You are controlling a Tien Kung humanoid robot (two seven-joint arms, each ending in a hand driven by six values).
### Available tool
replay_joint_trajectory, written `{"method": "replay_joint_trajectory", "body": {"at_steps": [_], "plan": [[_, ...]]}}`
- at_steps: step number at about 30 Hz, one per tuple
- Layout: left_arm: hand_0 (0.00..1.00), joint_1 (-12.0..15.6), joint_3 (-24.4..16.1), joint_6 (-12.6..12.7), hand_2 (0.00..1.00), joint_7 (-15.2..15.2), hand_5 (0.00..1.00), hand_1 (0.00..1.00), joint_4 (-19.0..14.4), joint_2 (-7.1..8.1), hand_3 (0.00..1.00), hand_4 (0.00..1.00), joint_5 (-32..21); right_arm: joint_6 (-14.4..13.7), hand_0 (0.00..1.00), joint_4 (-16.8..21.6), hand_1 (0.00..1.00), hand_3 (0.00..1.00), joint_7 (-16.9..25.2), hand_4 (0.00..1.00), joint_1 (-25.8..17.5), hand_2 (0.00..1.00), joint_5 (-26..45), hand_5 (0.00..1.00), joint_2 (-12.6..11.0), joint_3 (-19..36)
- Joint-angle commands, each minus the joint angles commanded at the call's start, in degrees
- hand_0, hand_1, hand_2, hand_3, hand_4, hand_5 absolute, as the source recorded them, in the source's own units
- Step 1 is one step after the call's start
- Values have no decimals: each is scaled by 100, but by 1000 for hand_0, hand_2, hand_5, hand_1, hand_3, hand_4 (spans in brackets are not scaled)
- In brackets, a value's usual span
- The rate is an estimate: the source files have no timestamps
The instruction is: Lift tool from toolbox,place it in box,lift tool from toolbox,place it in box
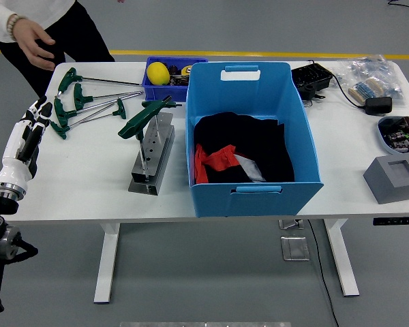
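Left white-fingered robot hand [28, 136] rests at table edge, fingers relaxed, empty. Next: reach green T-handled wrench [144, 117] standing in grey metal rack [152, 160], transfer to blue plastic box [252, 136].

Grey floor [211, 27] all around here, smooth and evenly lit, no hard shadows. A yellow line [273, 54] runs across it beyond the far side of the counter [75, 184]. The counter itself is white, standing on white legs [109, 262] with flat feet on the floor. Under its right half, a small grey plate [294, 246] lies on the floor, with a black cable [320, 272] trailing down past it. No walls or windows in view.
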Motion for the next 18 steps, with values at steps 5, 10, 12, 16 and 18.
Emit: {"method": "replay_joint_trajectory", "body": {"at_steps": [5,10,12,16,18], "plan": [[997,4,-14,0,998,1,915,998,0,0,987,911,-2,-2,671,0,660,598,-6,861,0,729,-23,689,7,13],[997,10,-23,-4,998,-3,916,998,-3,-4,987,914,-2,7,671,0,660,597,-15,861,-6,729,-94,689,9,42],[997,6,-20,-5,998,-5,916,998,-5,4,987,914,-1,8,671,0,660,597,-16,861,-4,729,-107,689,11,44],[997,1,-34,-3,998,-6,918,998,-5,11,987,915,-3,17,670,0,660,597,-13,861,-4,729,-115,689,11,37],[997,3,-32,-4,998,-6,918,998,-5,14,987,915,1,22,670,0,660,597,-11,861,-5,729,-123,689,12,31]]}}
